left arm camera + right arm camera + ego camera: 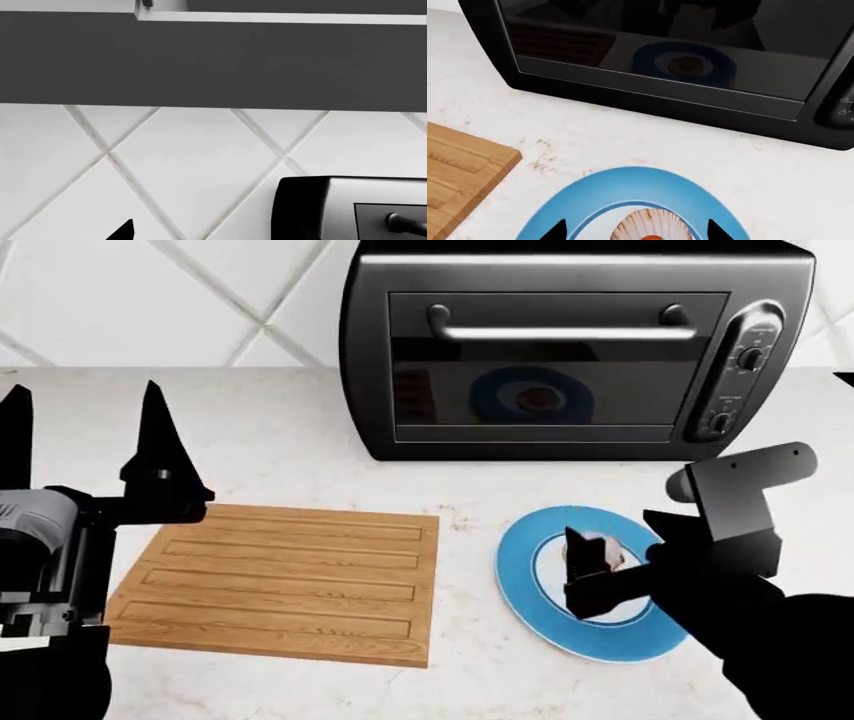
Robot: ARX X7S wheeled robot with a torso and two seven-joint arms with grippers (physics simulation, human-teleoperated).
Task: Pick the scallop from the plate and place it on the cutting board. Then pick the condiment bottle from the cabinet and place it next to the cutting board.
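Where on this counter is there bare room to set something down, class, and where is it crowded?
The cutting board is bare all over. Bare counter runs between the board and the toaster oven, and in the strip between the board and the plate. It is crowded at the plate: the scallop lies there with the right gripper over it.

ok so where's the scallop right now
The scallop sits on the white centre of the plate, in the head view right of the cutting board, between the right gripper's jaws.

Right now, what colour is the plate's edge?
Bright blue rim on the round white-centred plate, clearest in the head view.
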